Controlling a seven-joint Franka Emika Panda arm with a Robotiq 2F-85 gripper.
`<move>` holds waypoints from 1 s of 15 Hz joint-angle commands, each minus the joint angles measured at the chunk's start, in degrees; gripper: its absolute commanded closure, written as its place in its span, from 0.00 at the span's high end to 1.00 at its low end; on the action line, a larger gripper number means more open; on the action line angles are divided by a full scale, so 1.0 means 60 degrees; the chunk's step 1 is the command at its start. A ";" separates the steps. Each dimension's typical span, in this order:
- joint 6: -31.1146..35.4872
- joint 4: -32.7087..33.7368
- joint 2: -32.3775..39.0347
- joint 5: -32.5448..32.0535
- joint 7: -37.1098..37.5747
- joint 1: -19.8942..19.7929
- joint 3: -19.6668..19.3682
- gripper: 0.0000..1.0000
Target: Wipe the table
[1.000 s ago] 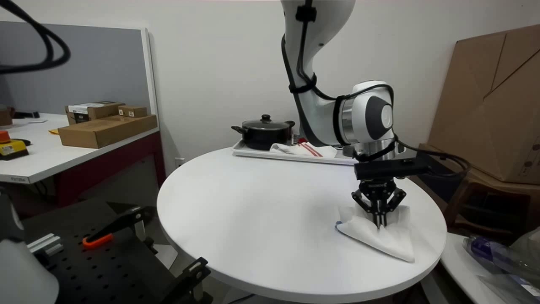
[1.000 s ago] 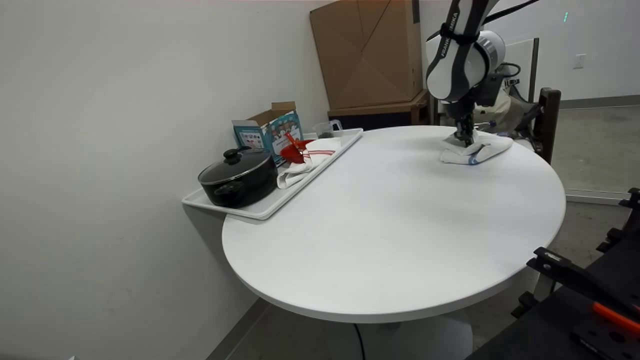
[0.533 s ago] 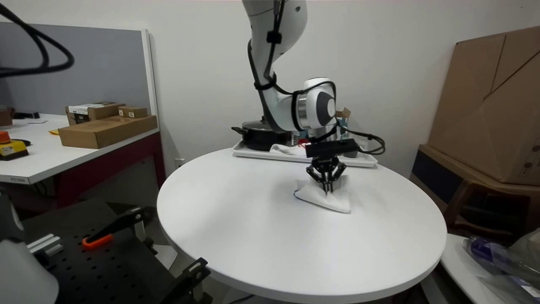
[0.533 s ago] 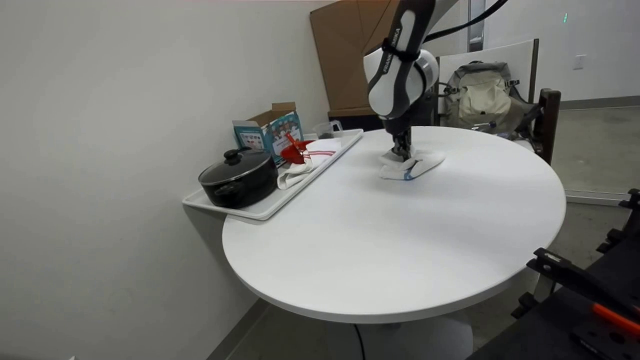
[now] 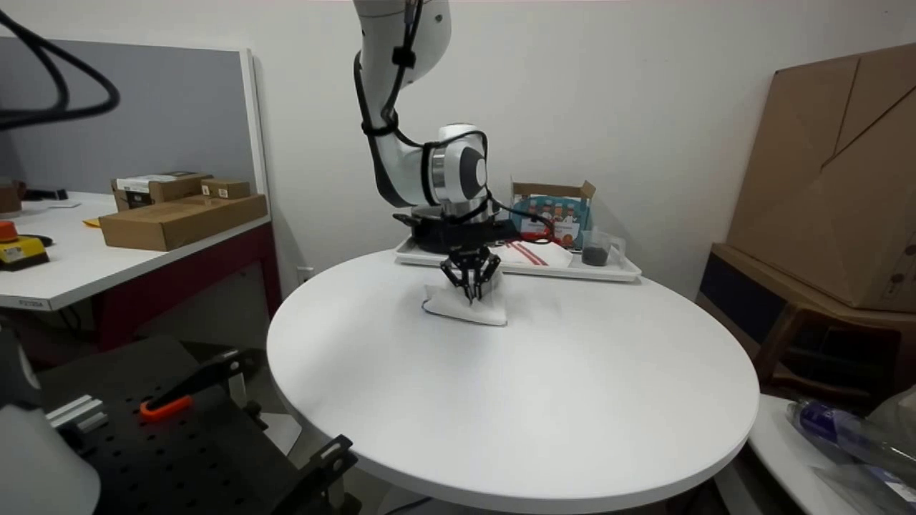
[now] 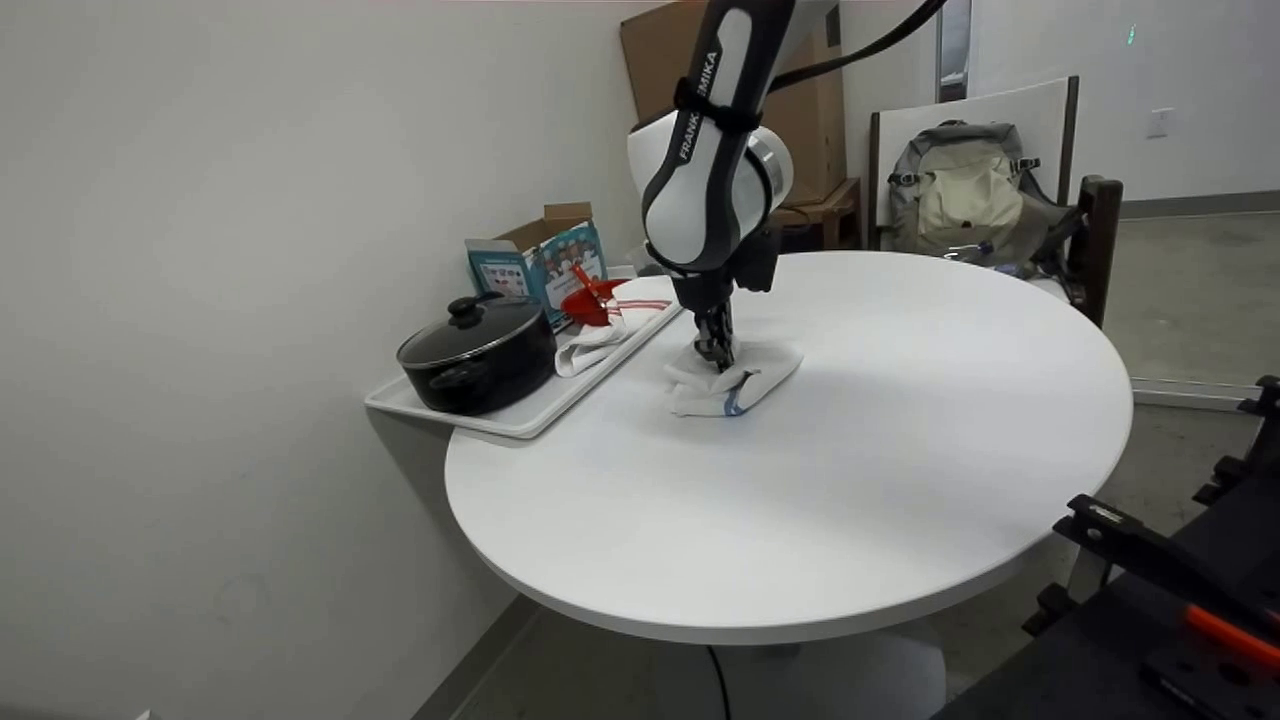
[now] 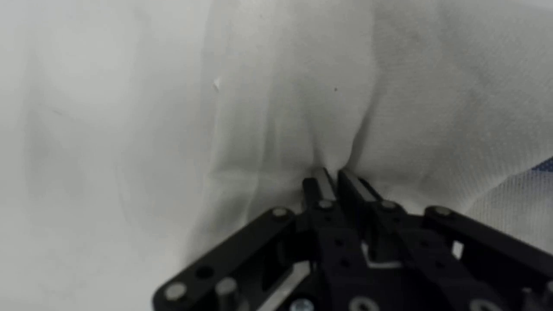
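The round white table [image 5: 558, 400] fills the middle of both exterior views [image 6: 800, 520]. A folded white cloth [image 5: 451, 307] with a blue edge stripe lies flat on it, close to the tray side; it also shows in an exterior view [image 6: 700, 403] and the wrist view [image 7: 281, 86]. My gripper [image 5: 472, 297] points straight down onto the cloth, also seen in an exterior view [image 6: 722, 365]. In the wrist view the gripper [image 7: 332, 170] is nearly closed, with a pinched fold of cloth between the fingertips. The cloth's underside is hidden.
A white tray [image 6: 520, 420] sits at the table's wall-side edge. It holds a black lidded pot [image 6: 480, 350], a striped towel [image 6: 595, 350], a red item [image 6: 590, 303], a blue box [image 6: 565, 260] and a clear cup [image 5: 601, 247]. A dark perforated board [image 5: 179, 458] stands beside the table.
My gripper has dragged the cloth across the tabletop, leftward in both exterior views, from the far right part to beside the tray. The grip on the cloth is starting to open.
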 commanded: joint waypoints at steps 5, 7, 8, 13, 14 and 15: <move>-0.1949 -0.0687 -0.1187 0.1507 -0.0089 -0.1307 0.0268 0.73; -0.2550 -0.0978 -0.1908 0.1997 0.0098 -0.1654 0.0249 0.88; -0.2908 -0.1131 -0.2312 0.2283 0.0056 -0.1835 0.0320 0.95; -0.3560 -0.2694 -0.4771 0.2911 -0.0011 -0.1840 0.0436 1.00; -0.3616 -0.2967 -0.5181 0.2946 0.0000 -0.1755 0.0441 1.00; -0.3624 -0.3285 -0.5619 0.2991 -0.0033 -0.1686 0.0469 1.00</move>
